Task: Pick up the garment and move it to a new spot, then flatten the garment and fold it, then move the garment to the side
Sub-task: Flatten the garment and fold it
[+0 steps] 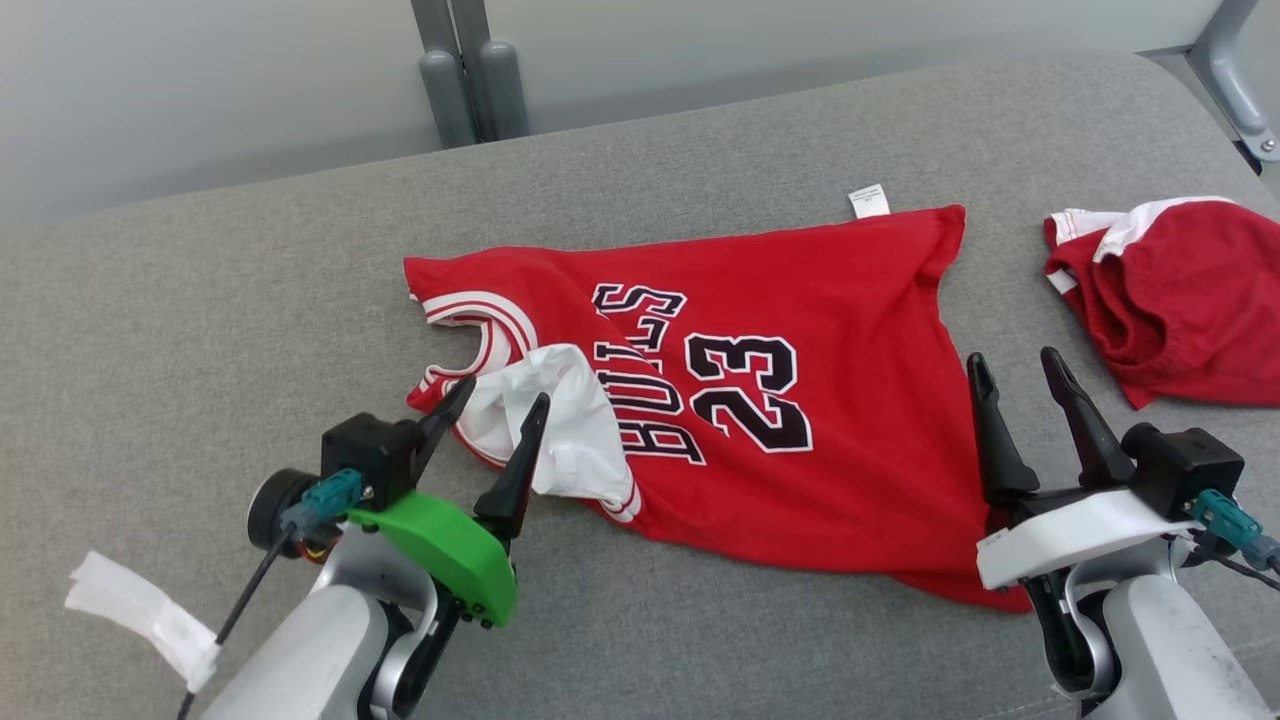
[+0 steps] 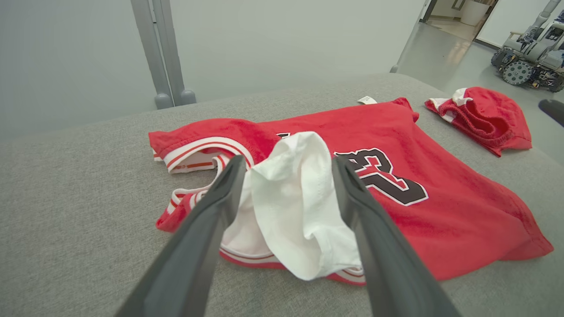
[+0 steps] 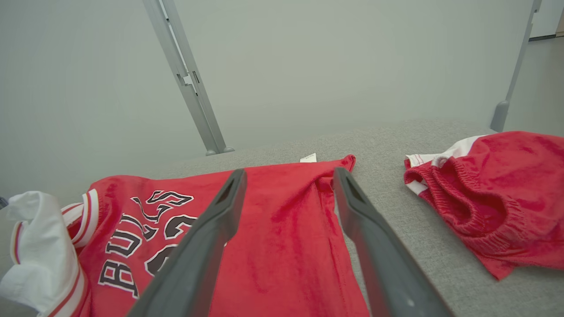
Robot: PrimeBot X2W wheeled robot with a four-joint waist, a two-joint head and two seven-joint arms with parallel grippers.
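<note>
Jaws of the left gripper (image 1: 505,390) stand spread and empty over the white turned-out patch at the collar of the red jersey (image 1: 830,330). The right gripper (image 1: 1012,356), also spread and empty, hovers over the jersey's opposite end. The jersey lies mid-table (image 1: 200,300), with red shorts (image 1: 1190,300) near the right edge.

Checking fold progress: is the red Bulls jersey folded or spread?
Mostly spread: red Bulls jersey lies flat, lettering showing, only its white-lined shoulder flipped over.

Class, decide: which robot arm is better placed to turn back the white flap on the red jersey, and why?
Likely left: the open left gripper frames the white flap, while the right gripper, also open, sits at the hem end of the jersey.
</note>
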